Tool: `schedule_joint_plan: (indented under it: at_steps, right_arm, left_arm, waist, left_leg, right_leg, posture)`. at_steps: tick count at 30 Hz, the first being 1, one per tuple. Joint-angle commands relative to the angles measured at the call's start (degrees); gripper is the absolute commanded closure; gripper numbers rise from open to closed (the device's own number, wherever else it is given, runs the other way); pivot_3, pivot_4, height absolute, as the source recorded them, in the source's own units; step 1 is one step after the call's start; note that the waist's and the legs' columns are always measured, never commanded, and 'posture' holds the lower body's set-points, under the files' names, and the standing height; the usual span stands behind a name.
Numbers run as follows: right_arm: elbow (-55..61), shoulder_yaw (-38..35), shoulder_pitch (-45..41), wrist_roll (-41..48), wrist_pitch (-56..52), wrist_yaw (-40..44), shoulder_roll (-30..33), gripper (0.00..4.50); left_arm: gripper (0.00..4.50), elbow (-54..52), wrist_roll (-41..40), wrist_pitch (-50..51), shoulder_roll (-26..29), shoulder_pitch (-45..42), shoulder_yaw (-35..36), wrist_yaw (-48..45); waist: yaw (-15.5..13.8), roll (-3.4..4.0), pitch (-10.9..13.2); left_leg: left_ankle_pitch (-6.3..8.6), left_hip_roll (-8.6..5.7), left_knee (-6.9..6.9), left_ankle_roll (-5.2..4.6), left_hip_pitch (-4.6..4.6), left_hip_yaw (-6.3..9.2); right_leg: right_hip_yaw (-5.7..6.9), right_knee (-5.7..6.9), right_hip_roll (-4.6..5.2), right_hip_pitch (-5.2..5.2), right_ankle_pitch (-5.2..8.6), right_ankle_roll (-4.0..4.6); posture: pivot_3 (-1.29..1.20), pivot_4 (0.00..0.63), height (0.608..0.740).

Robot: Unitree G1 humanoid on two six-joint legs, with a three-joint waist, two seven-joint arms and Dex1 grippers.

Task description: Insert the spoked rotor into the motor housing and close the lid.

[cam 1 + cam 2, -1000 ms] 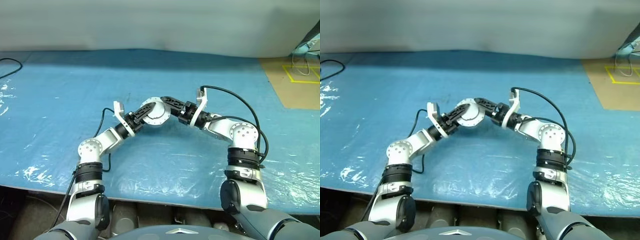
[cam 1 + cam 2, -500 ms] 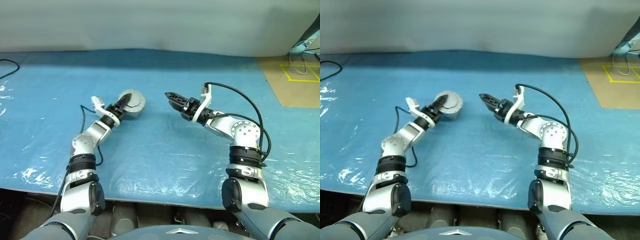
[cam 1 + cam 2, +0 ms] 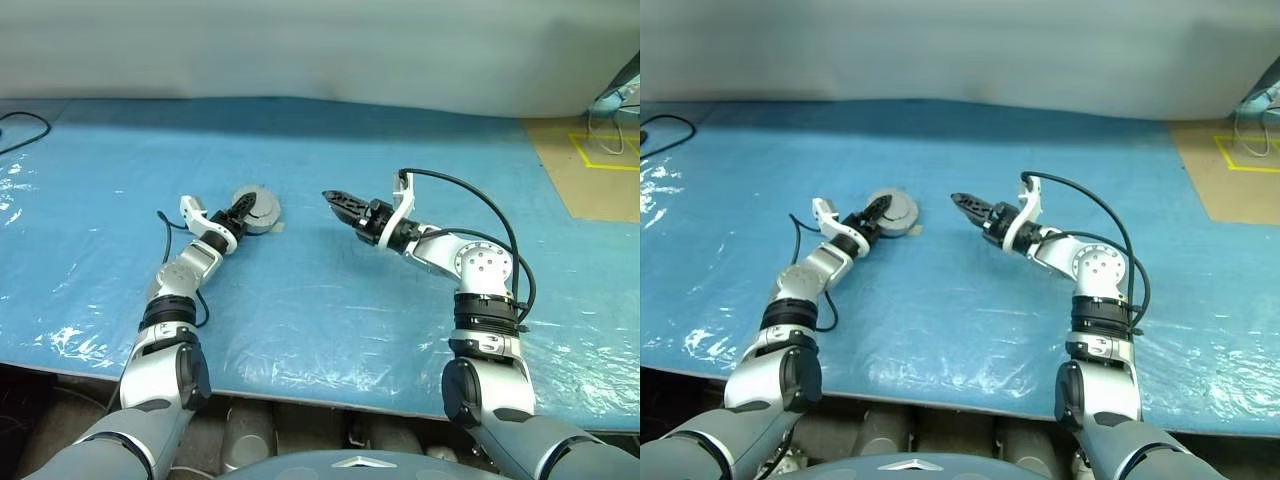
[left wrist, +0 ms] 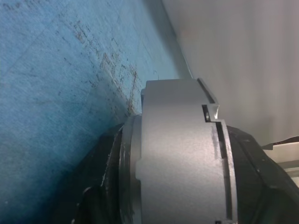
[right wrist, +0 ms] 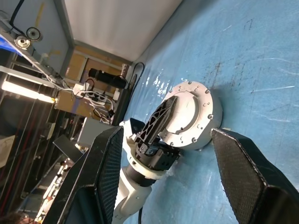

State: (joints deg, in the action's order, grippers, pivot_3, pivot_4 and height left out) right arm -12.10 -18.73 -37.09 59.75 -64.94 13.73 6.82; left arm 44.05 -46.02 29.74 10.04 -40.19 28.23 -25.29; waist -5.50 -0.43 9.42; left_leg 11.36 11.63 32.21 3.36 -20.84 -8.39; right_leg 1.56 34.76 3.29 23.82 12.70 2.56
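Observation:
The motor housing is low over the blue table, left of centre, with its silver lid shut on it. The spoked rotor is hidden. My left gripper is shut on the housing. One black finger lies across the lid's face, and the other is under the casing. In the left wrist view the silver casing sits between both fingers. My right gripper hangs open and empty to the right of the housing, apart from it, its fingers part open.
A brown board with yellow tape lines lies at the table's far right. A black cable curls at the far left. A pale wall runs along the back edge. The table's front edge is close below my arms.
A second ago both grippers held the housing together above the table's middle. The right gripper let go and stayed. The left arm carried the housing left and down to the table.

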Motion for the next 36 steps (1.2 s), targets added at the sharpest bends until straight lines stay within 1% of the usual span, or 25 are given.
schedule_joint_plan:
  at_steps: [1,3,9,12,13,15,17,18,21,22,24,25,26,28,31,34,36]
  right_arm:
    - [2.6,0.2,0.1,0.2,0.7,0.9,-0.1,1.36]
    - [2.7,0.2,0.0,0.1,0.8,1.1,-0.2,1.36]
    - [2.8,0.5,0.2,-0.5,1.2,2.0,-0.4,1.36]
    - [3.0,0.5,0.4,-0.9,1.9,2.4,-0.5,1.36]
    - [3.1,0.3,0.4,-1.0,2.5,2.4,-0.5,1.36]
    - [3.8,0.1,0.5,-1.4,3.5,2.6,-0.3,1.36]
    - [6.6,1.5,1.4,-3.0,4.8,3.5,1.0,1.36]
    - [8.5,3.4,2.2,-5.8,6.8,3.6,1.9,1.36]
    - [14.3,12.1,6.3,-22.2,20.7,1.7,5.8,1.36]
    - [15.2,13.7,7.3,-25.6,23.5,1.0,6.6,1.36]
    - [17.8,16.5,10.2,-31.2,28.1,0.8,8.5,1.36]
    - [18.9,18.3,12.3,-36.0,31.2,-0.8,9.9,1.36]
    - [19.7,17.8,14.2,-38.6,32.5,-3.6,10.0,1.36]
    - [20.7,16.3,16.5,-41.0,33.8,-7.3,9.1,1.36]
    - [23.8,17.2,23.4,-49.1,38.2,-11.3,10.7,1.36]
    - [25.9,18.2,28.2,-53.7,40.5,-12.9,11.0,1.36]
    - [26.9,18.6,30.7,-55.4,40.9,-13.7,10.2,1.36]
  left_arm:
    - [0.73,0.1,3.1,-3.2,1.2,-1.0,-0.5,0.7]
    - [0.02,-1.0,4.8,-5.2,1.7,-0.8,-0.8,1.6]
    - [0.02,-1.7,10.1,-11.6,5.0,-0.2,-0.9,5.3]
    - [0.02,-2.5,15.6,-16.8,7.8,1.7,-2.7,7.5]
    - [0.02,-3.9,19.0,-19.7,8.5,2.9,-4.3,8.8]
    - [0.02,-8.3,22.9,-22.4,9.2,5.7,-7.8,7.5]
    - [0.02,-15.8,27.0,-23.5,9.4,9.9,-12.2,7.0]
    - [0.02,-19.8,28.6,-23.4,9.3,12.0,-14.3,7.0]
    - [0.02,-35.7,32.6,-23.0,8.0,19.6,-22.3,5.6]
    - [0.02,-39.4,33.1,-22.7,7.5,21.2,-24.0,5.4]
    - [0.02,-45.1,32.9,-22.2,4.7,23.1,-24.8,7.9]
    - [0.02,-47.8,32.9,-21.6,3.3,24.0,-25.5,9.0]
    - [0.02,-50.2,33.4,-21.7,2.1,25.2,-26.4,9.6]
    - [0.02,-53.0,34.3,-21.7,1.2,27.0,-27.5,9.9]
    - [0.02,-54.6,34.5,-19.5,-0.3,32.2,-27.3,12.0]
    - [0.02,-55.6,34.5,-17.7,-0.7,35.3,-27.0,13.0]
    - [0.02,-55.7,34.7,-16.7,-0.9,36.4,-26.6,14.0]
  waist:
    - [0.0,0.00,0.0]
    - [0.1,0.00,0.0]
    - [0.9,0.00,0.0]
    - [1.1,0.00,0.0]
    - [1.1,0.00,0.0]
    - [1.0,0.00,0.0]
    - [0.6,0.00,0.0]
    - [0.4,0.00,0.0]
    - [-0.2,-0.01,0.0]
    - [-0.2,-0.02,0.0]
    - [-0.2,-0.03,0.0]
    - [-0.1,-0.04,0.0]
    - [0.1,-0.06,0.0]
    - [0.5,-0.05,0.0]
    - [1.6,0.00,0.0]
    - [2.0,-0.01,0.0]
    - [1.9,-0.01,0.0]
  left_leg:
    - [0.00,0.00,0.01,0.00,0.00,0.00]
    - [0.00,0.00,0.01,0.00,0.08,0.00]
    - [0.00,0.05,-0.02,0.00,0.08,-0.04]
    - [0.00,0.05,-0.03,0.00,0.11,-0.03]
    - [0.00,0.05,-0.03,0.00,0.10,-0.03]
    - [0.00,0.05,-0.05,0.00,0.07,-0.02]
    - [0.00,0.07,-0.05,0.00,-0.01,-0.01]
    - [0.00,0.08,-0.05,0.00,-0.02,-0.01]
    - [0.00,0.16,-0.04,0.00,-0.09,-0.02]
    - [0.00,0.15,-0.03,0.00,-0.11,-0.03]
    - [0.00,0.13,0.01,0.00,-0.13,-0.04]
    - [0.00,0.13,0.02,0.00,-0.14,-0.06]
    - [0.00,0.13,0.05,0.00,-0.13,-0.09]
    - [0.00,0.12,0.04,0.00,-0.14,-0.16]
    - [0.00,0.10,-0.01,0.00,-0.10,-0.20]
    - [0.01,0.11,-0.05,0.01,-0.14,-0.18]
    - [0.01,0.11,-0.04,0.01,-0.12,-0.18]
  right_leg:
    - [-0.01,0.00,0.00,0.00,-0.02,0.00]
    - [-0.02,0.01,0.00,-0.07,-0.03,0.01]
    - [-0.05,-0.01,-0.05,-0.14,-0.06,0.06]
    - [-0.05,-0.05,-0.05,-0.06,-0.07,0.05]
    - [-0.04,-0.05,-0.05,-0.04,-0.07,0.05]
    - [-0.03,-0.06,-0.04,-0.03,-0.07,0.04]
    - [0.01,-0.07,-0.03,0.02,-0.08,0.03]
    - [0.03,-0.06,-0.01,0.03,-0.08,0.03]
    - [0.05,-0.07,0.03,0.07,-0.08,0.03]
    - [0.07,-0.06,0.07,0.08,-0.07,0.02]
    - [0.05,-0.07,0.08,0.09,-0.06,0.02]
    - [0.02,-0.07,0.06,0.11,-0.06,0.02]
    - [0.01,-0.06,0.05,0.11,-0.06,0.02]
    - [-0.08,-0.03,0.01,0.10,-0.06,0.02]
    - [-0.16,-0.03,-0.06,0.11,-0.05,0.00]
    - [-0.22,-0.09,-0.17,0.16,-0.04,-0.05]
    - [-0.22,-0.06,-0.18,0.19,-0.04,-0.08]
  posture:
    - [0.00,0.150,0.740]
    - [0.00,0.150,0.740]
    - [0.00,0.150,0.740]
    - [0.00,0.150,0.740]
    - [0.00,0.150,0.740]
    - [0.00,0.150,0.740]
    - [0.00,0.150,0.740]
    - [0.00,0.150,0.740]
    - [0.00,0.150,0.740]
    - [0.00,0.150,0.740]
    - [0.00,0.150,0.740]
    - [0.00,0.150,0.740]
    - [0.00,0.150,0.740]
    - [0.00,0.150,0.740]
    - [0.00,0.150,0.740]
    - [0.00,0.150,0.740]
    - [0.00,0.150,0.740]
